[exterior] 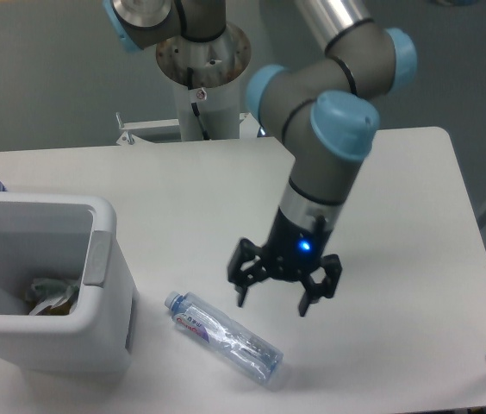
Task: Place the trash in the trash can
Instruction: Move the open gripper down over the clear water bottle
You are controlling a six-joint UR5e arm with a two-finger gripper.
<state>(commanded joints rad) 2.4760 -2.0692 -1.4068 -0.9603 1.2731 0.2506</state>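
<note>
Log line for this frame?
gripper: open, above table, empty | clear crushed plastic bottle: lying on white table | crumpled paper: inside white rectangular bin

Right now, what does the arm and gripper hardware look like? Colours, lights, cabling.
The arm has grey and silver tube links with light blue caps on its joints. The wrist section narrows to a black body showing a small blue light. The gripper is black, with two fingers built from linked bars. A thin dark cable with a small tag runs down the silver base pedestal.
</note>
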